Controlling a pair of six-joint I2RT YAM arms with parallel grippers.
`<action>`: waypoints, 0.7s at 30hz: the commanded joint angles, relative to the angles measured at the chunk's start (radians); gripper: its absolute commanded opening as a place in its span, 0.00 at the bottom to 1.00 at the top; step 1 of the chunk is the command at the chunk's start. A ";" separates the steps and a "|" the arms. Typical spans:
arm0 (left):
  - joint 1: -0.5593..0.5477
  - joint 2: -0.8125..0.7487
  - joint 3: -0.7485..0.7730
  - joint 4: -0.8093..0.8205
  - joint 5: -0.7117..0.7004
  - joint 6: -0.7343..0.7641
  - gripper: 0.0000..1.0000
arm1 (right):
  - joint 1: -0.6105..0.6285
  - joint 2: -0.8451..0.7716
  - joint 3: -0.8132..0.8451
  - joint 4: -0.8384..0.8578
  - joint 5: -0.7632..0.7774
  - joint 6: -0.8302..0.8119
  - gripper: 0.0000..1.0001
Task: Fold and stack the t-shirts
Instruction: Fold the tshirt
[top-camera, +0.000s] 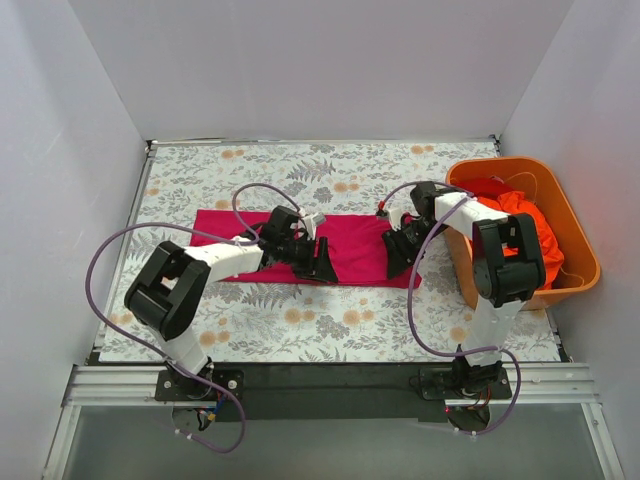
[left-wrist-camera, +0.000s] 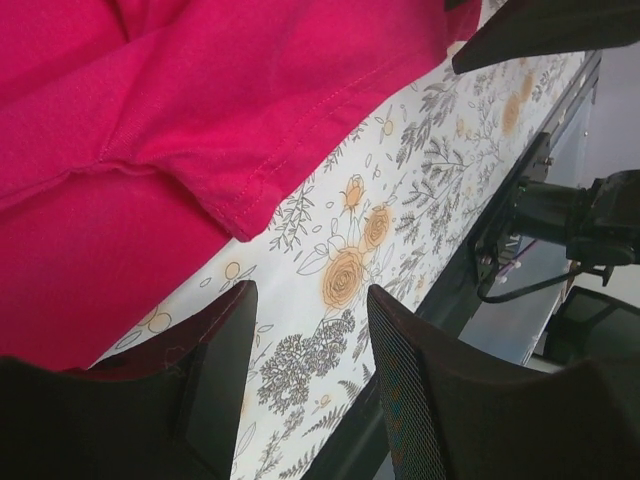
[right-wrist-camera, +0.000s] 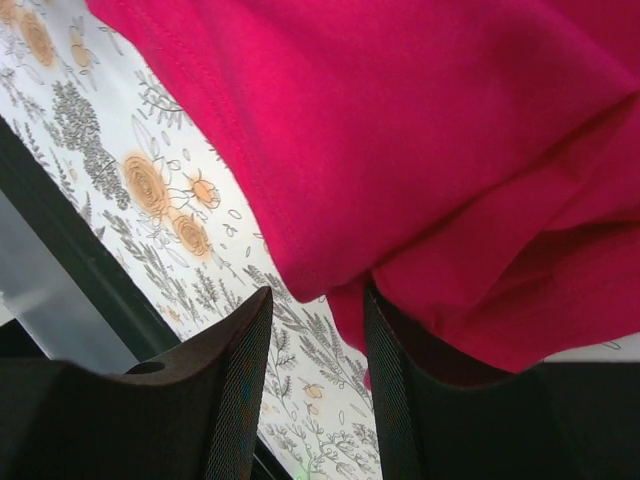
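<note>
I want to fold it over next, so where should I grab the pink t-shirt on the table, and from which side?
Grip the pink t-shirt along its near long edge, toward the two ends, coming in low from the arms' side. It lies flat as a long strip across the table, and that hemmed edge faces the arms, so fingers can probably slide under there.

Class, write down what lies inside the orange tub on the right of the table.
Bunched orange-red cloth fills the tub. The right arm covers part of it. The tub's bottom and the number of shirts are hidden.
</note>
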 joint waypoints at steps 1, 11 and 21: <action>-0.011 0.011 -0.006 0.058 -0.045 -0.065 0.47 | 0.005 0.016 -0.023 0.054 0.020 0.029 0.48; -0.025 0.101 0.033 0.078 -0.039 -0.091 0.46 | 0.005 0.006 -0.046 0.061 0.011 0.035 0.45; -0.023 0.143 0.085 0.078 -0.034 -0.098 0.39 | 0.006 -0.019 -0.037 0.047 -0.029 0.055 0.45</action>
